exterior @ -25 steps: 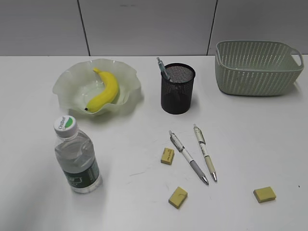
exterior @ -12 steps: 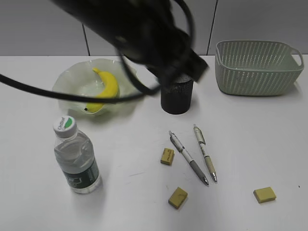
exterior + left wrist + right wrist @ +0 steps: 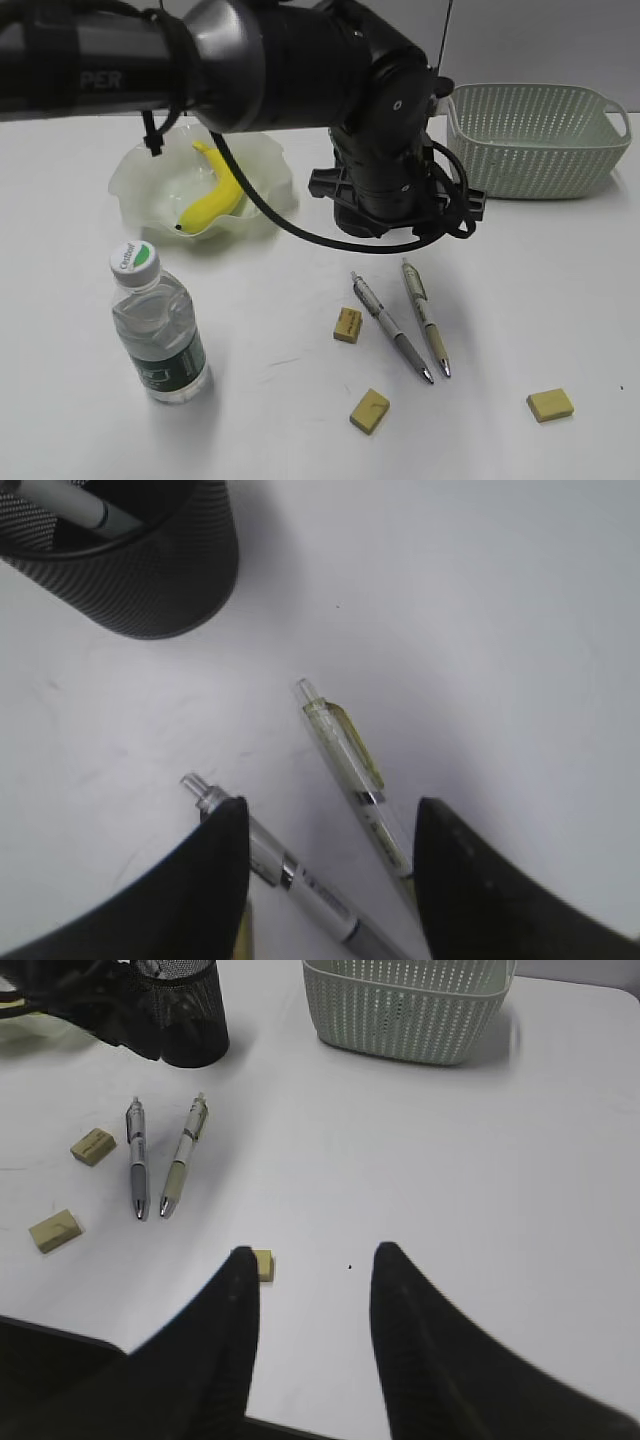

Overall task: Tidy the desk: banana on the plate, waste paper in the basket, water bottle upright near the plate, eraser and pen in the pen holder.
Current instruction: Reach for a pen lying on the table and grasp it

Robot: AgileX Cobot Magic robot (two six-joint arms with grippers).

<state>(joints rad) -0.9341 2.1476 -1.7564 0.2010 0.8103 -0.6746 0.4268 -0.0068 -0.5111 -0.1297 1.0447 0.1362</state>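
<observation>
I'm seeing the left gripper [image 3: 325,880] hanging with its jaws parted and empty, straddling the two pens [image 3: 350,765] lying on the surface [image 3: 500,630] beside the holder [image 3: 150,580]. The right gripper [image 3: 310,1330] is hovering, jaws released, over bare surface, one eraser [image 3: 263,1264] by its left finger. The banana [image 3: 215,195] is sitting in the plate [image 3: 140,185]; the bottle [image 3: 160,330] is standing upright below it.

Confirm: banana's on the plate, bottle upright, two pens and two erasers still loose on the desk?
Not quite: three erasers lie loose on the desk, not two, as the exterior view shows. The rest holds: banana on the plate, bottle upright, two pens loose.
</observation>
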